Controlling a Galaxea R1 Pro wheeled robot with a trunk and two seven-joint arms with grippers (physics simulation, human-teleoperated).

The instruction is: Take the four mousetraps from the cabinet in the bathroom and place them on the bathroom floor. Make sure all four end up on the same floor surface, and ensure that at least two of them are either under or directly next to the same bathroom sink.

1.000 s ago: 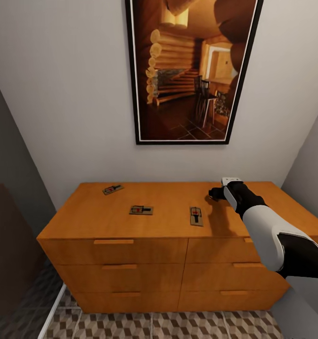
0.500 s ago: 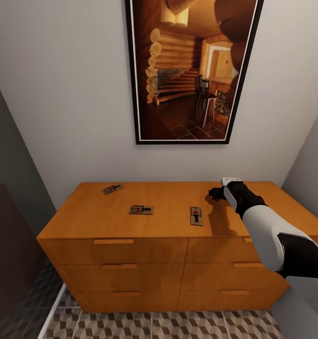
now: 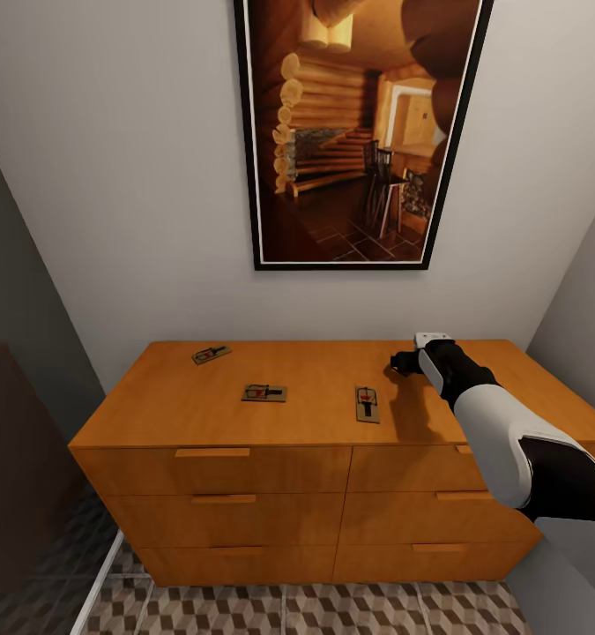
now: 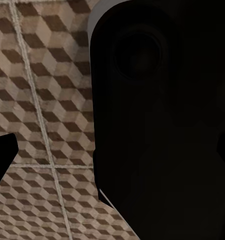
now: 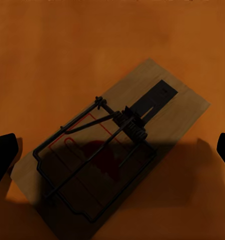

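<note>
Head view: cabinet (image 3: 332,441) against the far wall, framed picture (image 3: 359,132) hanging above it. Three mousetraps lie flat on the cabinet top, all apart from one another: left mousetrap (image 3: 211,354) far-left near the wall, middle mousetrap (image 3: 264,393) nearer the front edge, third mousetrap (image 3: 367,404) right of centre, also toward the front.

Right arm reaches over the right part of the cabinet top; right end effector (image 3: 405,362) sits low over the wood, right of and farther back than the third mousetrap.

Right wrist view: fourth mousetrap (image 5: 112,145) lies flat on the orange wood directly under the camera, turned diagonally, wire bar and spring facing up, partly in the arm's shadow. One dark fingertip (image 5: 2,157) shows at each side edge of the view, wide apart, with the board between them and not touching either. So right end effector is spread open, holding nothing.

Left wrist view: bathroom floor (image 4: 42,125) with its cube-pattern tiles and pale grout, plus a large dark robot body part (image 4: 162,125) close to the lens. A dark fingertip (image 4: 1,160) shows at one edge; can't tell if the left end effector is open or closed.

Bathroom floor also shows in head view in front of the cabinet.
</note>
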